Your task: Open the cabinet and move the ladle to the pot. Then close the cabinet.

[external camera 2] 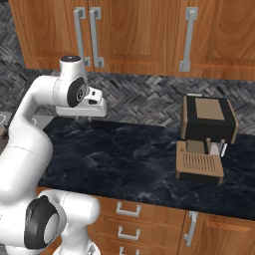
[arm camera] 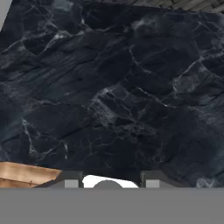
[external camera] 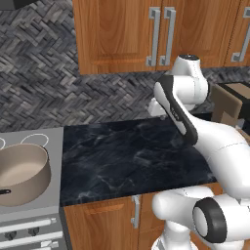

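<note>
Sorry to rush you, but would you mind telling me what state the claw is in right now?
Claw: open, holding nothing, pointing down over the black marble counter.

The black marble counter point(external camera: 127, 156) is viewed forward and downward from behind-left and behind-right; it is seen closely, straight down, from the hand.

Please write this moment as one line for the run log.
stage: start | cabinet: both doors closed | pot: on stove, left | gripper: holds nothing, points down at dark counter
</note>
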